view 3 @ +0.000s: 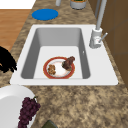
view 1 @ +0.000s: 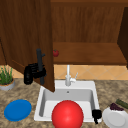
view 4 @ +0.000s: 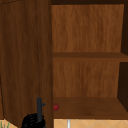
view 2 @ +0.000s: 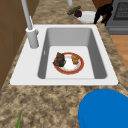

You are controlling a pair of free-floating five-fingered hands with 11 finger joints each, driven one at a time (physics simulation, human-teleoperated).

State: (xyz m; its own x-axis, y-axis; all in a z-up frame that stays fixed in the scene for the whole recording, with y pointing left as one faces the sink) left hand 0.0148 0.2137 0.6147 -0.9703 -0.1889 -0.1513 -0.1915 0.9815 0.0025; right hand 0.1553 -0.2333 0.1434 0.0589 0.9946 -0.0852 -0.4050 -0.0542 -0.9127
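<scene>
Swinging out toward the near left, the cabinet door (view 1: 27, 37) stands open, its dark bar handle (view 1: 40, 66) running vertically. The left hand (view 1: 33, 72) has its fingers curled round that handle. The right hand (view 1: 96, 114) hangs at the sink's (view 1: 75, 85) near right corner, fingers unclear. A red apple (view 1: 55, 53) sits half hidden behind the door edge, above the speckled stone counter (view 1: 27, 96).

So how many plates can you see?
3: a round blue plate on the counter left of the sink, a white plate with purple grapes on the right, and a red-rimmed plate with food in the sink. More could be hidden.
</scene>
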